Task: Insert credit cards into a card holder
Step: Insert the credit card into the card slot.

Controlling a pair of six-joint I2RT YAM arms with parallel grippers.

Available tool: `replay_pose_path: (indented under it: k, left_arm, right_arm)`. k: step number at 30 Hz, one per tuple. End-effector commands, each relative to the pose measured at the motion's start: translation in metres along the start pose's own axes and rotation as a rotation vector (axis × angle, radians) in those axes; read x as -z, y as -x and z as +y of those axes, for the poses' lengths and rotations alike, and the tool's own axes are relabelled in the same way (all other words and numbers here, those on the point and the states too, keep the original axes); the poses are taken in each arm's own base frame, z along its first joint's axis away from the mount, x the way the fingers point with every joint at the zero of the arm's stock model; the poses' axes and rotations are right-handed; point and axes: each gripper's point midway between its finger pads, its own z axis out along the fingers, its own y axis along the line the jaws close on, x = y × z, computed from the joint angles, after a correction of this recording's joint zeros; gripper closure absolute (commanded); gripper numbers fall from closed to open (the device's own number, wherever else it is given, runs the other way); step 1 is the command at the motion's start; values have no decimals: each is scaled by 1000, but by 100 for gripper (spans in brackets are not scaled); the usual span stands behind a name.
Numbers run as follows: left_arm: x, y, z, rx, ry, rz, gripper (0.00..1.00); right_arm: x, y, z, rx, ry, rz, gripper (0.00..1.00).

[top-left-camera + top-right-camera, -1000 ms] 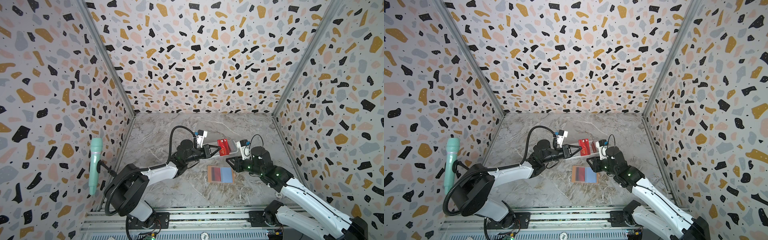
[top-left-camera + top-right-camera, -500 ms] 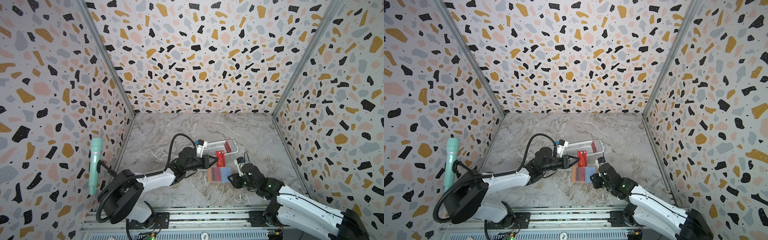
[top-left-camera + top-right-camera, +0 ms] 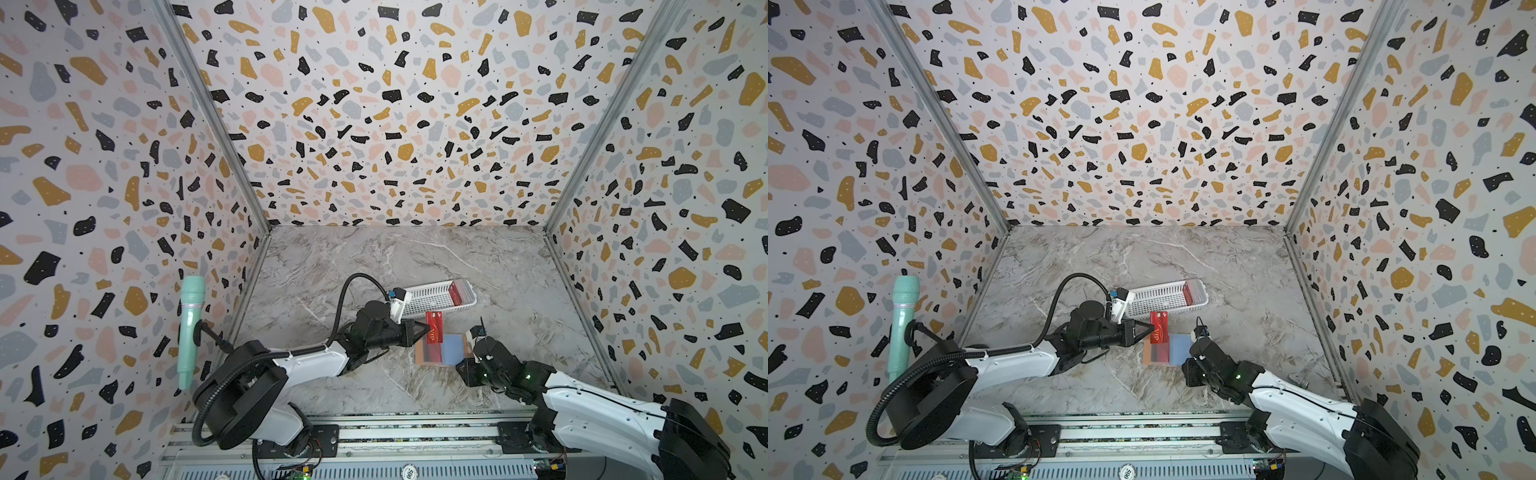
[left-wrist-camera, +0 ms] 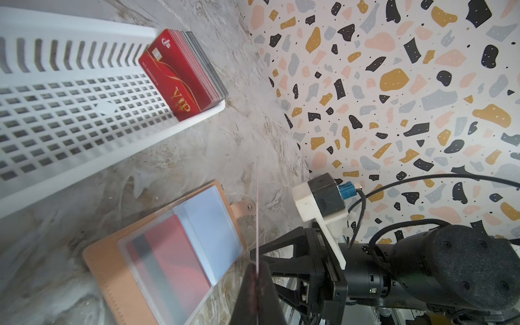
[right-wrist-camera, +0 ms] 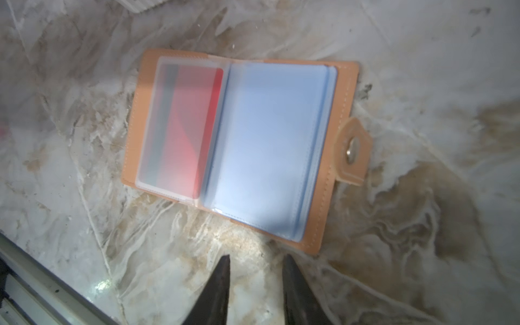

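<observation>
Clamping card (image 3: 435, 332), left end effector (image 3: 427, 329), near holder (image 3: 453, 354)

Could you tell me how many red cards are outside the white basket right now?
2. One held card is pinched in the left gripper, in the air by the card holder; one sleeved card lies inside it, on the left arm's side. Sleeves underneath could hide more.

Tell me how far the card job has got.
Done: one red card sits in a sleeve of the open holder. In hand: the left gripper is shut on a second card by the holder; the right gripper is open and empty near it. Left: the blue sleeve is empty, and a stack waits in the basket.
</observation>
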Motion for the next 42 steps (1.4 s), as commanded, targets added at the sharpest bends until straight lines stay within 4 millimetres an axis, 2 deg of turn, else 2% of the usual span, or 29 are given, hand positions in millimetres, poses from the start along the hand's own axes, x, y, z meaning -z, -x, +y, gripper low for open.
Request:
replay_pose_path:
  k: [1, 7, 12, 17, 19, 23, 29, 36, 42]
  left_arm:
    - [4, -8, -1, -35, -6, 14, 100]
    - [12, -30, 13, -37, 62, 76, 100]
    - [9, -36, 16, -6, 65, 94, 100]
    - [1, -30, 11, 25, 43, 75, 100]
    - [-2, -27, 11, 45, 37, 62, 100]
    - [-11, -32, 12, 112, 14, 64, 100]
    - [-19, -33, 16, 184, 7, 53, 100]
    - [-29, -40, 31, 241, 51, 81, 100]
    - [-34, -43, 34, 257, 52, 97, 100]
  right_arm:
    - [-2, -1, 0, -19, -11, 2, 67]
    - [-9, -8, -5, -37, -33, 29, 67]
    - [-11, -5, -9, -56, -57, 9, 68]
    - [0, 10, -12, -66, -63, -38, 69]
    - [5, 15, -19, -78, -74, -48, 68]
    - [7, 24, -21, -83, -35, -59, 67]
    - [2, 29, -24, -88, -26, -55, 67]
    - [-9, 30, -28, -92, -37, -40, 72]
    - [-13, 26, -32, -90, -54, -26, 77]
